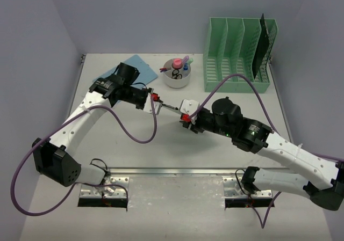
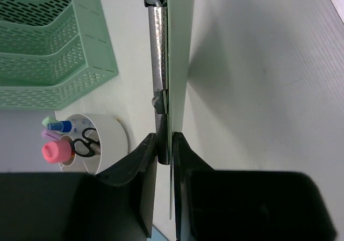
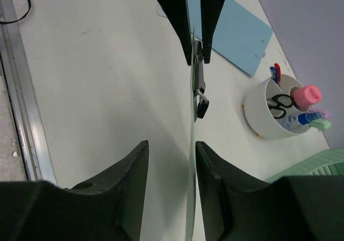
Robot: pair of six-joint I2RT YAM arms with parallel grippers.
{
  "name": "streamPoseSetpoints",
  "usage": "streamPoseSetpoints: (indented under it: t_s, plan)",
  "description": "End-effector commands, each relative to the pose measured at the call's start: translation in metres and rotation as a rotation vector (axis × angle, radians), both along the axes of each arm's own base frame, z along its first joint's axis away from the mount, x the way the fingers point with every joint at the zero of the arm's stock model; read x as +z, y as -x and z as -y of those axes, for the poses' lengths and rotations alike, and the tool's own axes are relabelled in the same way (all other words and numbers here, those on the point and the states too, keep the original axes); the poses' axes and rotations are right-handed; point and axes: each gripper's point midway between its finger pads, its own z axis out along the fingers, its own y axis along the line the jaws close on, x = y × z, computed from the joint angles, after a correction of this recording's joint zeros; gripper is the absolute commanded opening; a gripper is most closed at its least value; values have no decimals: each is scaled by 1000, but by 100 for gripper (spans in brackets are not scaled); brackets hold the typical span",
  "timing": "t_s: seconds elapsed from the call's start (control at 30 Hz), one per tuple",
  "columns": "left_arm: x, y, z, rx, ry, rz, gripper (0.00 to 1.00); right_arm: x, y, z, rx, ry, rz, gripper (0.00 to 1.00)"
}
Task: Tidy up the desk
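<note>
A thin pale green clipboard (image 1: 169, 107) with a metal clip (image 2: 157, 64) hangs edge-up above the off-white desk (image 1: 129, 150), between my two grippers. My left gripper (image 1: 155, 99) is shut on its clip end; in the left wrist view (image 2: 164, 144) both fingers press the board (image 2: 180, 48). My right gripper (image 1: 185, 117) is open around the opposite end. In the right wrist view (image 3: 172, 160) the board (image 3: 192, 144) lies against the right finger, with a wide gap to the left finger (image 3: 134, 166).
A mint-green slotted rack (image 1: 239, 53) stands at the back right with a black board (image 1: 262, 45) in its right slot. A white cup (image 1: 177, 75) holds scissors and pens. A blue clipboard (image 1: 137, 68) lies at the back. A metal rail (image 1: 177, 171) runs along the near edge.
</note>
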Motion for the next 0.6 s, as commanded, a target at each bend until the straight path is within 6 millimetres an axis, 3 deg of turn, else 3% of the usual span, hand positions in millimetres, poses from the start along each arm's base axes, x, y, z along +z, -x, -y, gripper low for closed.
streamPoseSetpoints:
  t_s: [0.0,0.57]
  plan:
    - [-3,9,-3,-56,-100,66,0,14,2,-2,21,6,-4,40]
    - [3,18,14,-106,-101,53,0,8,-10,-23,43,24,-7,38]
